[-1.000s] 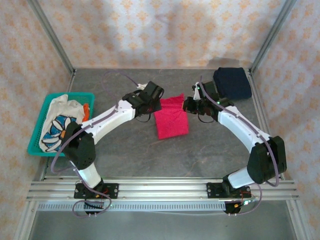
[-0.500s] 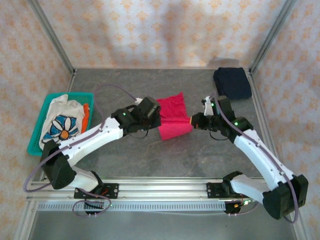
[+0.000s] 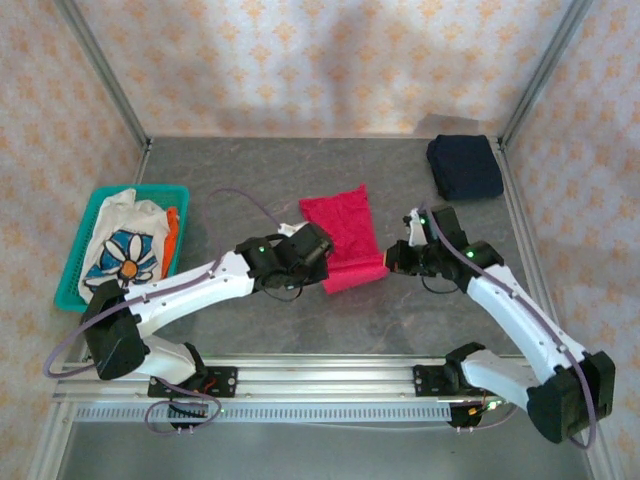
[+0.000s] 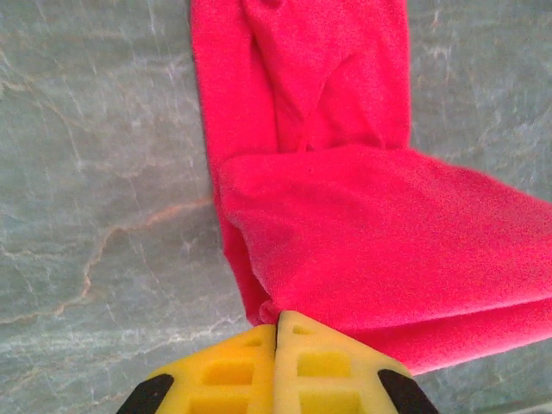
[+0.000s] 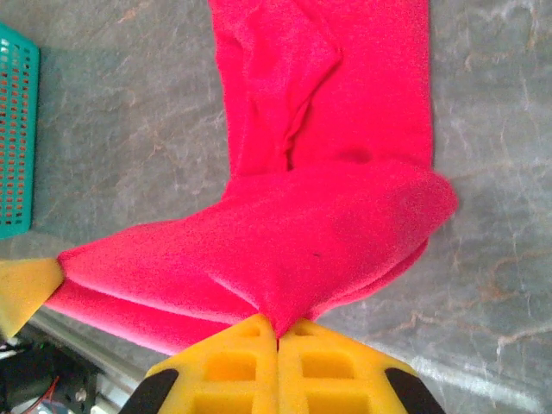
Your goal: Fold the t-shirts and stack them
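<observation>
The bright red t-shirt [image 3: 345, 235] lies in the middle of the table, its near end lifted and doubled over toward the front. My left gripper [image 3: 322, 262] is shut on that end's left corner, the cloth [image 4: 345, 224] pinched between the yellow fingers [image 4: 233, 366]. At the right corner my right gripper [image 3: 390, 258] is shut too, with red cloth [image 5: 285, 250] pulled into its closed tips [image 5: 278, 338]. A dark navy folded t-shirt [image 3: 465, 166] rests at the back right. The white flower-print t-shirt [image 3: 122, 245] sits in the basket.
A teal plastic basket [image 3: 70, 280] stands at the left edge, its corner [image 5: 15, 129] showing in the right wrist view. Metal frame posts rise at the back corners, and a rail runs along the front edge.
Both grippers moved toward the front of the table, pulling the red shirt's near end with them; the shirt is longer and folding over itself. Both grippers have stayed at about the same height.
</observation>
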Controlling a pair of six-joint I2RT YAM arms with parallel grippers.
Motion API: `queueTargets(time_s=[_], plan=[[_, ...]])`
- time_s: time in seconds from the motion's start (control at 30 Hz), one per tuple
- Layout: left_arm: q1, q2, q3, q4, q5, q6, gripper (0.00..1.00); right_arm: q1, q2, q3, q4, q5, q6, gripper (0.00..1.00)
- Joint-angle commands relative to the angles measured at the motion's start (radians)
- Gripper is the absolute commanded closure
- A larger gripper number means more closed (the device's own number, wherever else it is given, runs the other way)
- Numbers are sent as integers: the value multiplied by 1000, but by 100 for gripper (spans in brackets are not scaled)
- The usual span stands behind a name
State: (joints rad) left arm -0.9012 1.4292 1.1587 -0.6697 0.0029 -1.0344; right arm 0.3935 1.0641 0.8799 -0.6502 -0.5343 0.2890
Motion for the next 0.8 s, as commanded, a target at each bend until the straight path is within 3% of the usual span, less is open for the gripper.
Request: queueTargets(time_s=[0.0,0.33,0.77], plan=[[46,28,76,-88,-114,48,100,-5,65,86,64,84,-40,100],[171,135,166,-72,-83,157,100,-15,326,278,103,123,-132,100],[280,348,326,-44,-51,254,100,-48,567,453,192,96,-123,100]])
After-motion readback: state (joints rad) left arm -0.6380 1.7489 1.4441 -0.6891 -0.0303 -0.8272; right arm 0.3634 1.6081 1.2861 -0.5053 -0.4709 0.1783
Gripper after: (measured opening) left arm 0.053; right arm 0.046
